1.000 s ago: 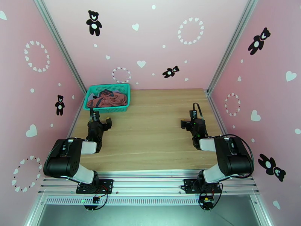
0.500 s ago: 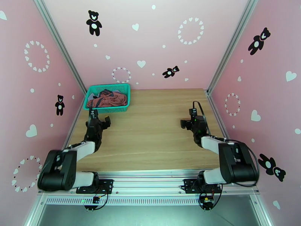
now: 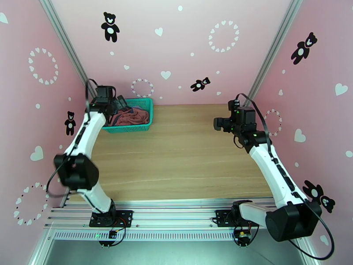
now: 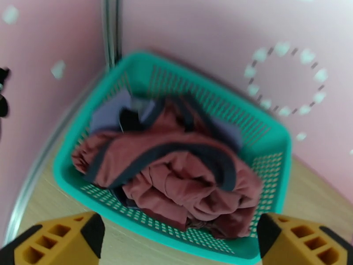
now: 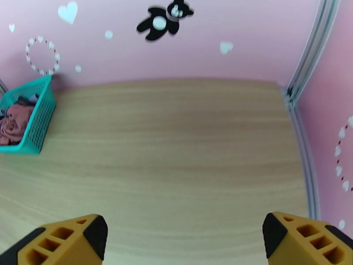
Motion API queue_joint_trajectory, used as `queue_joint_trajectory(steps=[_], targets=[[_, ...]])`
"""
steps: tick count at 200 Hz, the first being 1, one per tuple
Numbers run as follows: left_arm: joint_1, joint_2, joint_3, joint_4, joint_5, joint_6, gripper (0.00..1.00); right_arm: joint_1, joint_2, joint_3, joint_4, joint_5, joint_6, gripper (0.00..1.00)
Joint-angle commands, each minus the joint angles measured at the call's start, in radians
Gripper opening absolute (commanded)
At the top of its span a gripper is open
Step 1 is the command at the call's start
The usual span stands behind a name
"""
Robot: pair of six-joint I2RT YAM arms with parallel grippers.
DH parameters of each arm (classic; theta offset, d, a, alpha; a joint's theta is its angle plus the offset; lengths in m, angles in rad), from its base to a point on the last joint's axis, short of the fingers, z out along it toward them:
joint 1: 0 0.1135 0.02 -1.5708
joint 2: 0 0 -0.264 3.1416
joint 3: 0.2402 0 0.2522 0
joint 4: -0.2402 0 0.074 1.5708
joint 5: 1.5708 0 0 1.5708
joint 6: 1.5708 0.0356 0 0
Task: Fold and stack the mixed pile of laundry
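Observation:
The mixed laundry pile sits bunched in a teal mesh basket at the table's back left corner. The rust-red tank top with dark navy trim lies on top, and the grey-lavender shirt peeks out beneath it at the basket's far left. My left gripper hovers open over the basket's left side, its yellow fingertips spread wide on the near side of the pile, touching no cloth. My right gripper hangs open above the right half of the table, fingertips apart with nothing between them. The basket and pile also show at the far left of the right wrist view.
The wooden tabletop stretches bare between the arms. Pink walls with aluminium corner posts close in the left, back and right sides. The basket stands hard against the back left post.
Both arms have risen from low near the front and reached back. The left gripper has swung to the basket; the right has lifted toward the back right. Both grippers stay open.

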Motion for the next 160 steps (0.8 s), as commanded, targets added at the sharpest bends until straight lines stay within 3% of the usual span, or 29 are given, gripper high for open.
queue_joint_trajectory(steps=[1,32,84,160], targets=[[0.008,0.149,0.177,-0.151,0.182,0.022,0.90,0.015,0.021,0.027,-0.099,-0.028,0.033,0.98],[0.007,0.310,0.316,-0.114,0.295,0.034,0.86,0.030,0.046,0.024,-0.101,-0.029,0.037,0.98],[0.007,0.364,0.320,-0.052,0.353,0.030,0.83,0.041,0.060,0.025,-0.111,-0.013,0.031,0.97],[-0.001,0.399,0.337,0.018,0.396,0.031,0.38,0.057,0.085,0.047,-0.118,-0.016,0.032,0.96]])
